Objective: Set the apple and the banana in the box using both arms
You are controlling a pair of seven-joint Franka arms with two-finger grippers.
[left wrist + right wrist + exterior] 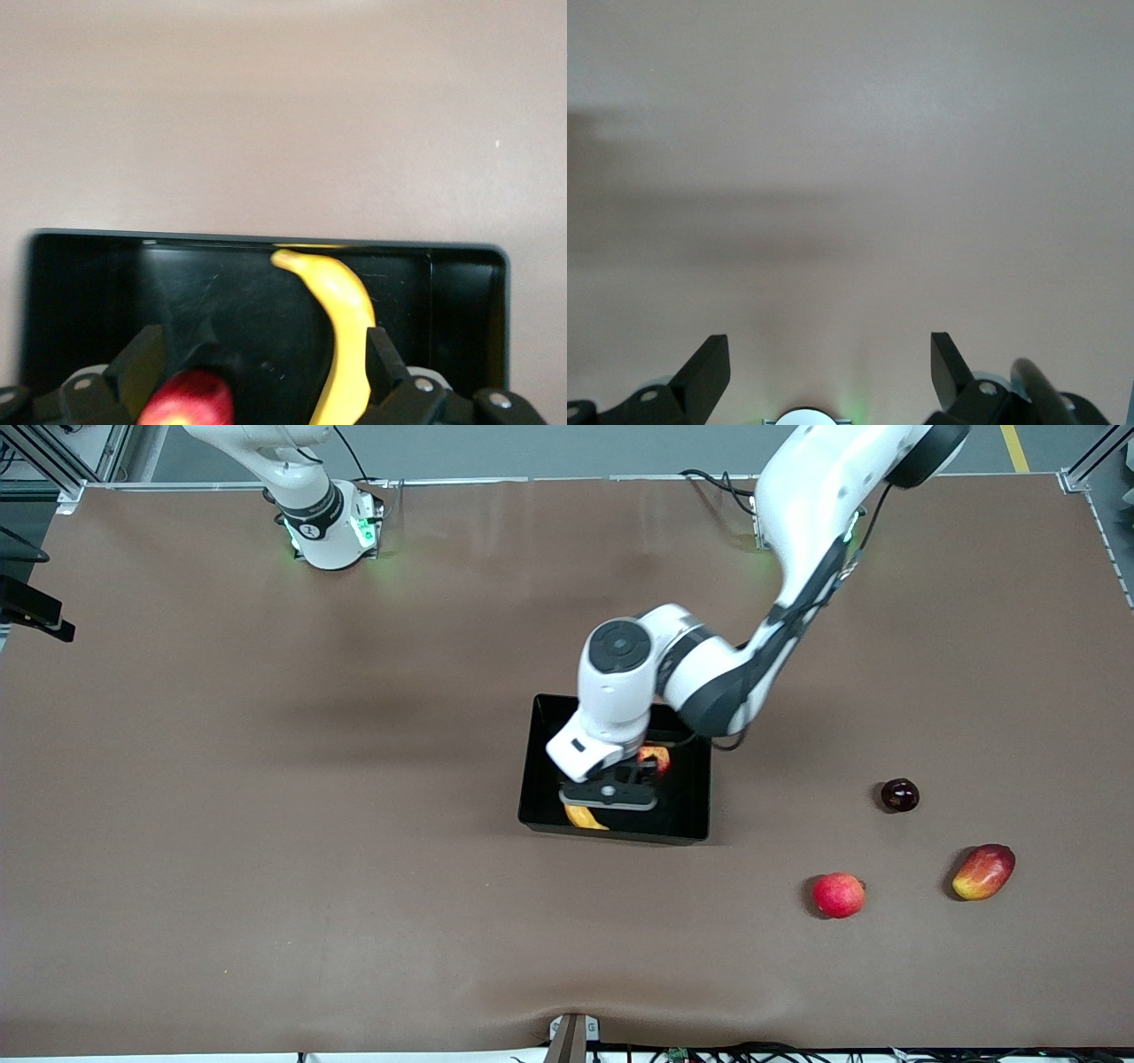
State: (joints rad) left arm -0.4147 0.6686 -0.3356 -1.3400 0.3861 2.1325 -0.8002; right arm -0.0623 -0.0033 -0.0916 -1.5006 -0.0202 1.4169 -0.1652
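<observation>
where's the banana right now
The banana lies in the black box mid-table, beside the apple, under the open left gripper; the front view shows only its yellow end.

Yellow banana [345,328] and red, yellow-streaked apple [656,758] in a glossy black box [540,779]; brown table [266,824]; white arms, black joint bands.

You have a glossy black plastic box [97,292] with faint scratches holding a smooth, waxy yellow banana [341,305] and a shiny red apple [190,400], all on a matt brown surface [266,868].
</observation>
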